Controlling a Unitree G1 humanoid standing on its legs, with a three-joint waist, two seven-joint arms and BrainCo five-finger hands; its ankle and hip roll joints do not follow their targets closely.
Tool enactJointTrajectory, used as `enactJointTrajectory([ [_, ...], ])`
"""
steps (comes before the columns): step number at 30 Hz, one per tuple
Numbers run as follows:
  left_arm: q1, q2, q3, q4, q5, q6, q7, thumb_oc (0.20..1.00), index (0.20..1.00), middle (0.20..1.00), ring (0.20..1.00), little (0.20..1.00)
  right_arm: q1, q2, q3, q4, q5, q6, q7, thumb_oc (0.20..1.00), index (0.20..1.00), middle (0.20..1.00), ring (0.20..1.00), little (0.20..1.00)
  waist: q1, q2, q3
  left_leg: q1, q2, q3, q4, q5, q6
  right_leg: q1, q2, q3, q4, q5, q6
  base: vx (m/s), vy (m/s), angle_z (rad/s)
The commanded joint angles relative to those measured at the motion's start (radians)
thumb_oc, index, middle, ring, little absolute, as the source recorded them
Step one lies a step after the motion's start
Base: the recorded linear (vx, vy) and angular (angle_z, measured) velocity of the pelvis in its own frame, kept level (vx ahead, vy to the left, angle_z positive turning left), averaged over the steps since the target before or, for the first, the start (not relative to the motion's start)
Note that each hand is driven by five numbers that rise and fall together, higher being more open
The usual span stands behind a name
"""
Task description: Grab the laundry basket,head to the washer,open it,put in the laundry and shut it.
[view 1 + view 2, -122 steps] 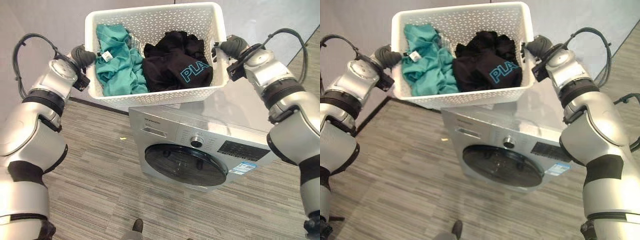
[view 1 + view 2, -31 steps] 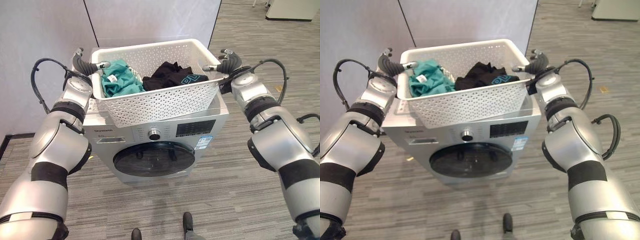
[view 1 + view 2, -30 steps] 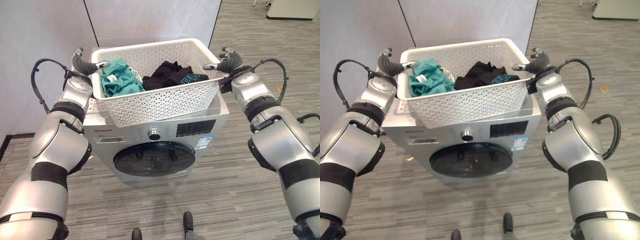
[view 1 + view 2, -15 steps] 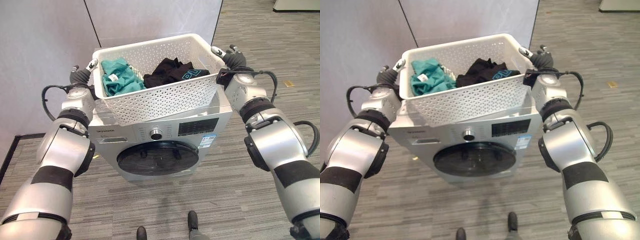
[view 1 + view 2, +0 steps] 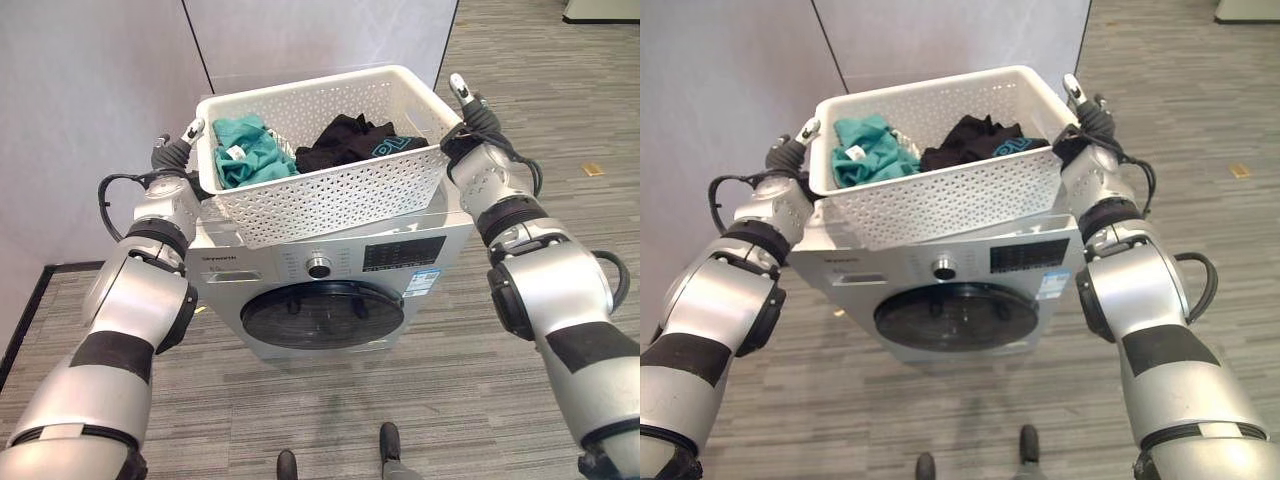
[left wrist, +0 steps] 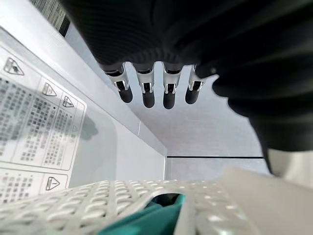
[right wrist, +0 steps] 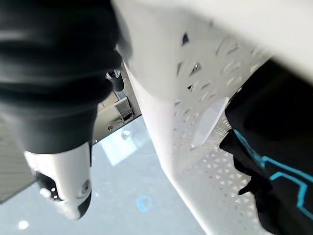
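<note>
Grey plank floor surrounds the washer [image 5: 330,290], where your basket [image 5: 330,190] overhangs the top's front edge; with left robot hand [image 5: 176,155] and right robot hand [image 5: 470,112] straight-fingered beside it, it could tip.

One white laundry basket [image 5: 330,190]. Two garments inside: one teal [image 5: 247,150] on the left, one black with teal lettering [image 5: 360,140] on the right. One washer [image 5: 330,280] beneath, with one round door [image 5: 320,313] and one dial [image 5: 319,266]. Two robot hands: left hand [image 5: 178,150], right hand [image 5: 468,105]. Two dark shoes [image 5: 388,441] near the bottom edge.
</note>
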Motion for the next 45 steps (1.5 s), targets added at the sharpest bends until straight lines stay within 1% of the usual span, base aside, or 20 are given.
enactJointTrajectory([
  [1,-0.164,0.01,-0.036,-0.002,0.009,-0.126,-0.007,1.0,1.0,1.0,1.0,1.0,-0.104,-0.046,0.063,-0.006,-0.035,-0.085,0.0,1.0,1.0,1.0,1.0,1.0,0.044,0.023,0.027,0.022,-0.005,-0.096,-0.001,-0.04,-0.003,0.102,-0.037,-0.059,-0.002,-0.112,0.1,0.0,0.0,0.0],
  [3,-0.155,0.024,-0.065,-0.037,0.038,-0.142,-0.014,1.0,1.0,1.0,1.0,1.0,-0.083,-0.105,0.112,-0.022,-0.11,-0.074,0.005,1.0,1.0,1.0,1.0,1.0,0.053,0.021,0.02,0.03,-0.002,-0.103,-0.001,-0.038,-0.005,0.117,-0.034,-0.069,-0.002,-0.115,0.098,0.0,-0.035,0.07],
  [4,-0.154,0.022,-0.064,-0.039,0.039,-0.142,-0.013,1.0,1.0,1.0,1.0,1.0,-0.082,-0.107,0.111,-0.023,-0.112,-0.073,0.005,1.0,1.0,1.0,1.0,1.0,0.054,0.022,0.02,0.031,-0.001,-0.104,-0.001,-0.038,-0.005,0.119,-0.034,-0.07,-0.002,-0.115,0.098,0.01,-0.035,0.11],
  [7,-0.141,0.042,-0.076,-0.069,0.083,-0.16,-0.019,1.0,1.0,1.0,1.0,1.0,-0.035,-0.177,0.139,-0.057,-0.182,-0.083,0.008,1.0,1.0,1.0,1.0,1.0,0.064,0.017,0.015,0.042,0.001,-0.113,-0.001,-0.035,-0.008,0.139,-0.032,-0.081,-0.002,-0.123,0.096,0.0,-0.029,0.15],
  [11,-0.117,0.054,-0.063,-0.106,0.071,-0.179,-0.03,1.0,1.0,1.0,1.0,1.0,0.017,-0.242,0.099,-0.075,-0.167,-0.101,0.01,1.0,1.0,1.0,1.0,1.0,0.075,0.015,-0.006,0.058,0.002,-0.122,-0.001,-0.039,-0.008,0.165,-0.033,-0.098,-0.002,-0.131,0.093,0.01,-0.025,0.22],
  [15,-0.112,0.104,-0.076,-0.097,0.073,-0.172,-0.06,1.0,1.0,1.0,1.0,1.0,0.061,-0.302,0.09,-0.059,-0.161,-0.084,0.037,1.0,1.0,1.0,1.0,1.0,0.082,0.021,-0.033,0.087,0.005,-0.124,-0.001,-0.046,-0.009,0.196,-0.034,-0.107,-0.002,-0.138,0.092,0.0,-0.007,0.05],
  [22,-0.078,0.173,-0.085,-0.071,0.111,-0.157,-0.084,1.0,1.0,1.0,1.0,1.0,0.097,-0.387,0.101,-0.019,-0.181,-0.056,0.066,1.0,1.0,1.0,1.0,1.0,0.074,0.031,-0.046,0.096,0.002,-0.118,-0.001,-0.045,-0.006,0.204,-0.04,-0.109,-0.002,-0.135,0.093,-0.02,0.011,0.06],
  [26,-0.022,0.254,-0.056,-0.1,0.12,-0.169,-0.095,1.0,1.0,1.0,1.0,1.0,0.152,-0.474,0.099,-0.041,-0.238,-0.057,0.073,1.0,1.0,1.0,1.0,1.0,0.07,0.034,-0.047,0.108,0.001,-0.122,-0.001,-0.047,-0.004,0.218,-0.042,-0.111,-0.002,-0.139,0.093,0.0,0.0,0.0],
  [30,0.123,0.388,0.013,-0.21,0.111,-0.192,-0.119,1.0,1.0,1.0,1.0,1.0,0.292,-0.561,0.058,-0.1,-0.3,-0.058,0.093,1.0,1.0,1.0,1.0,1.0,0.072,0.029,-0.048,0.124,0.005,-0.124,-0.001,-0.051,-0.005,0.236,-0.04,-0.116,-0.002,-0.146,0.089,0.0,0.0,0.0],
  [31,0.245,0.46,0.087,-0.289,0.103,-0.207,-0.129,1.0,1.0,1.0,1.0,1.0,0.406,-0.595,0.017,-0.182,-0.35,-0.068,0.102,1.0,1.0,1.0,1.0,1.0,0.072,0.027,-0.047,0.131,0.007,-0.12,-0.001,-0.053,-0.005,0.242,-0.037,-0.114,-0.002,-0.149,0.086,0.0,0.0,0.0],
  [32,0.31,0.501,0.13,-0.333,0.115,-0.217,-0.128,1.0,1.0,1.0,1.0,1.0,0.475,-0.611,-0.009,-0.239,-0.384,-0.076,0.108,1.0,1.0,1.0,1.0,1.0,0.072,0.025,-0.042,0.133,0.009,-0.12,-0.001,-0.053,-0.005,0.243,-0.036,-0.113,-0.002,-0.15,0.085,0.0,0.0,0.0],
  [33,0.31,0.501,0.13,-0.333,0.115,-0.217,-0.128,1.0,1.0,1.0,1.0,1.0,0.475,-0.611,-0.009,-0.239,-0.384,-0.076,0.108,1.0,1.0,1.0,1.0,1.0,0.072,0.025,-0.042,0.133,0.009,-0.12,-0.001,-0.053,-0.005,0.243,-0.036,-0.113,-0.002,-0.15,0.085,0.02,-0.004,-0.04],
  [34,0.528,0.573,0.278,-0.45,0.154,-0.231,-0.119,1.0,1.0,1.0,1.0,1.0,0.709,-0.642,-0.121,-0.398,-0.48,-0.088,0.115,1.0,1.0,1.0,1.0,1.0,0.069,0.02,-0.042,0.14,0.013,-0.117,-0.001,-0.055,-0.005,0.249,-0.033,-0.111,-0.002,-0.154,0.082,0.03,-0.006,-0.05],
  [35,0.663,0.586,0.371,-0.511,0.152,-0.239,-0.131,1.0,1.0,1.0,1.0,1.0,0.841,-0.649,-0.187,-0.479,-0.528,-0.093,0.12,1.0,1.0,1.0,1.0,1.0,0.067,0.015,-0.041,0.143,0.015,-0.116,-0.001,-0.057,-0.005,0.252,-0.032,-0.11,-0.002,-0.156,0.08,0.04,-0.009,0.02],
  [38,0.938,0.605,0.574,-0.613,0.198,-0.254,-0.127,1.0,1.0,1.0,1.0,1.0,1.111,-0.651,-0.354,-0.676,-0.602,-0.111,0.126,1.0,1.0,1.0,1.0,1.0,0.058,0.011,-0.043,0.151,0.018,-0.115,-0.001,-0.06,-0.006,0.26,-0.031,-0.113,-0.002,-0.162,0.078,0.01,-0.002,0.01],
  [39,1.041,0.589,0.652,-0.657,0.197,-0.254,-0.129,1.0,1.0,1.0,1.0,1.0,1.228,-0.639,-0.419,-0.742,-0.628,-0.111,0.141,1.0,1.0,1.0,1.0,1.0,0.055,0.01,-0.045,0.155,0.019,-0.116,-0.001,-0.062,-0.005,0.265,-0.031,-0.115,-0.002,-0.164,0.077,0.03,-0.012,0.04],
  [40,1.178,0.553,0.774,-0.669,0.174,-0.259,-0.135,1.0,1.0,1.0,1.0,1.0,1.362,-0.613,-0.486,-0.823,-0.684,-0.112,0.156,1.0,1.0,1.0,1.0,1.0,0.057,0.004,-0.039,0.159,0.02,-0.118,-0.001,-0.065,-0.004,0.269,-0.033,-0.117,-0.002,-0.166,0.077,0.03,-0.005,0.07],
  [41,1.26,0.515,0.836,-0.7,0.167,-0.262,-0.143,1.0,1.0,1.0,1.0,1.0,1.441,-0.591,-0.518,-0.868,-0.713,-0.108,0.172,1.0,1.0,1.0,1.0,1.0,0.058,0.002,-0.036,0.162,0.021,-0.12,-0.001,-0.066,-0.003,0.273,-0.034,-0.118,-0.002,-0.168,0.076,0.03,0.0,0.03],
  [43,1.342,0.444,0.895,-0.692,0.141,-0.256,-0.154,1.0,1.0,1.0,1.0,1.0,1.521,-0.55,-0.55,-0.906,-0.726,-0.106,0.189,1.0,1.0,1.0,1.0,1.0,0.057,0.0,-0.035,0.166,0.021,-0.122,-0.001,-0.067,-0.002,0.278,-0.035,-0.12,-0.002,-0.17,0.076,0.0,0.0,0.0],
  [45,1.375,0.4,0.918,-0.638,0.137,-0.247,-0.169,1.0,1.0,1.0,1.0,1.0,1.562,-0.517,-0.531,-0.894,-0.742,-0.097,0.216,1.0,1.0,1.0,1.0,1.0,0.06,-0.004,-0.03,0.168,0.022,-0.123,-0.001,-0.066,-0.001,0.281,-0.034,-0.121,-0.002,-0.17,0.075,0.0,-0.004,0.08],
])
